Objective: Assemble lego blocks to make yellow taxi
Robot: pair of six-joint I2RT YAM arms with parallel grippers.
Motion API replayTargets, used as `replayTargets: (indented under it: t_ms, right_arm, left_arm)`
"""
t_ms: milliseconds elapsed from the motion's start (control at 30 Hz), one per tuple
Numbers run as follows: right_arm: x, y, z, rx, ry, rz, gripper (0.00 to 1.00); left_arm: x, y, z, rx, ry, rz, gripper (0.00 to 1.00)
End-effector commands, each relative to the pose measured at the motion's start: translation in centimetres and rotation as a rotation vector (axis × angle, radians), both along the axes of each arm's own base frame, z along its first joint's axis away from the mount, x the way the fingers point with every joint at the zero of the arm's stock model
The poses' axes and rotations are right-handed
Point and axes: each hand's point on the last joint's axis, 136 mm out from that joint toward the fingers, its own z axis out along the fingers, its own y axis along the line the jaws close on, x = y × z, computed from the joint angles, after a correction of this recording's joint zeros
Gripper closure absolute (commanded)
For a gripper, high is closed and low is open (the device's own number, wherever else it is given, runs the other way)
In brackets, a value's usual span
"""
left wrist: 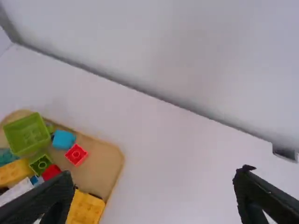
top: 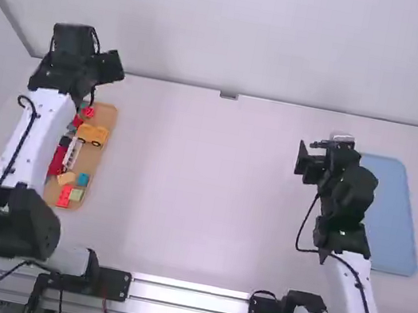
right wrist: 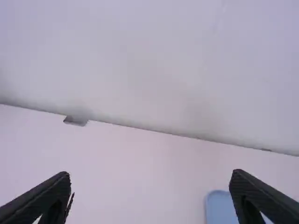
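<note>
My left gripper is above the far end of the tan tray at the table's left, partly covered by the left arm. In the left wrist view my left gripper stands open, nothing between its fingers. A yellow vehicle-like block lies in the tray; the left wrist view shows a yellow block beside the left finger. My right gripper is over the right half of the table; in the right wrist view my right gripper is open and holds nothing.
Loose blocks share the tan tray, among them a green box-shaped piece, a light blue brick and a red brick. A pale blue board lies at the right, partly behind the right arm. A wall borders the table's far edge.
</note>
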Motion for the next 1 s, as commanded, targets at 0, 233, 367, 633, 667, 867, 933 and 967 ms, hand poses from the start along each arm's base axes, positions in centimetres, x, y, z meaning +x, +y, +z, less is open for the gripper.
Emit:
replayTargets:
  t_ms: [0, 233, 367, 633, 667, 867, 933, 967]
  right_arm:
    - [0.8, 0.5, 1.9, -0.004, -0.038, 0.022, 0.06]
    - [1.8, 0.6, 2.2, 0.069, -0.027, 0.013, 0.02]
    - [1.9, 0.7, 2.2, 0.102, -0.021, 0.008, 0.02]
    - [1.9, 0.9, 2.2, 0.140, -0.014, 0.005, 0.02]
    - [1.9, 1.2, 2.2, 0.140, -0.015, 0.014, 0.02]
    - [1.8, 2.4, 2.8, 0.141, -0.036, 0.046, 0.02]
    - [1.8, 3.0, 3.0, 0.141, -0.044, 0.061, 0.02]
    - [1.8, 3.3, 3.1, 0.142, -0.049, 0.068, 0.02]
  left_arm:
    - [2.4, 1.9, -0.5, -0.072, 0.021, 0.078, 0.06]
    - [4.2, 6.0, -6.4, -0.225, 0.203, 0.268, 0.02]
    - [4.0, 7.0, -10.5, -0.338, 0.284, 0.330, 0.01]
    - [2.7, 7.2, -17.3, -0.472, 0.425, 0.453, 0.01]
    - [2.2, 6.8, -18.2, -0.511, 0.442, 0.508, 0.01]
    - [0.6, 6.0, -20.7, -0.620, 0.475, 0.657, 0.01]
    - [0.0, 5.9, -21.7, -0.613, 0.498, 0.657, 0.01]
    - [-0.1, 6.0, -22.1, -0.605, 0.503, 0.648, 0.01]
